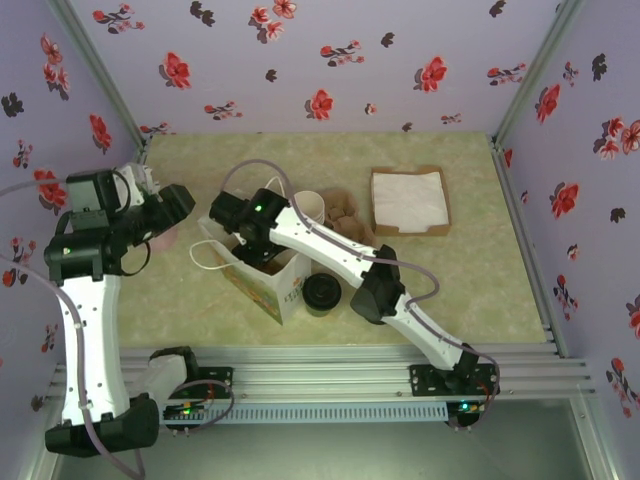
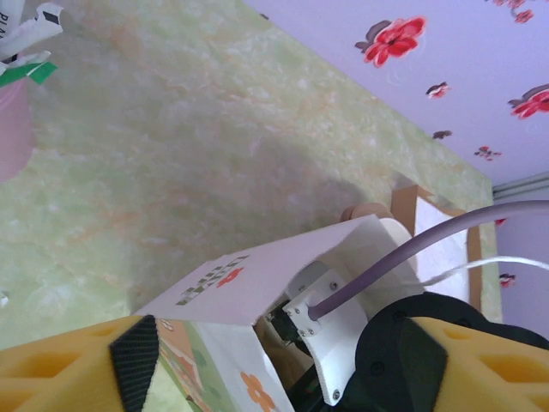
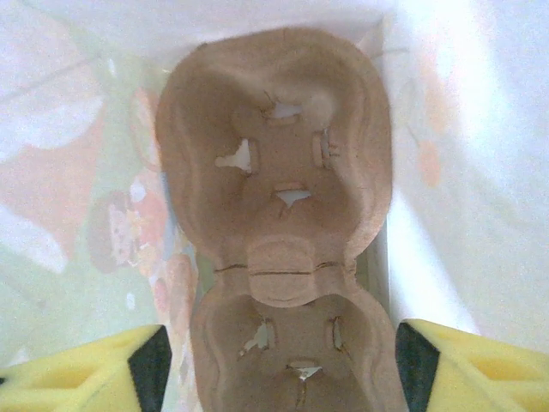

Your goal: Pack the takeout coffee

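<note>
Right pincer [image 3: 276,369] spread wide and empty, down inside white printed paper bag [image 1: 280,296] over brown moulded-pulp cup carrier [image 3: 274,172] | dark lidded paper coffee cup [image 1: 322,292] stands outside, just beside bag | best: withdraw vertically, sparing bag walls.

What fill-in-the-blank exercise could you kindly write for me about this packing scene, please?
1. The right pincer reaches into the white paper ____.
2. Inside the bag lies a brown pulp cup carrier whose two wells are both ____.
3. The lid on the coffee cup standing beside the bag is ____ in colour.
4. The napkins in the cardboard tray are ____ in colour.
Missing words: bag; empty; black; white.
</note>
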